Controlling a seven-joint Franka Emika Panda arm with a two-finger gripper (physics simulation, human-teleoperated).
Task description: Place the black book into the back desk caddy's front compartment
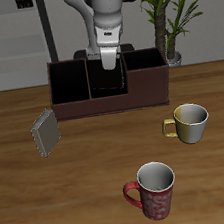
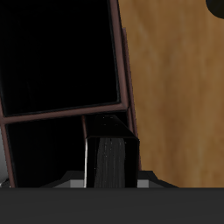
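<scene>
The back desk caddy (image 1: 145,83) is a long dark reddish-brown box with black cells, standing at the table's back. My gripper (image 1: 110,62) hangs right over it and is shut on the black book (image 1: 113,76), which it holds upright with its lower part down inside a cell near the caddy's middle. In the wrist view the black book (image 2: 114,162) shows end-on between my fingers, with its pale page edge on one side. It sits in a narrow cell next to a caddy wall (image 2: 128,96). The book's lower end is hidden.
A grey book (image 1: 44,132) stands upright, turned at an angle, on the table in front of one end of the caddy. A yellow-handled mug (image 1: 189,122) and a red patterned mug (image 1: 153,191) stand nearer the front edge. A potted plant (image 1: 169,15) stands beside the caddy's other end.
</scene>
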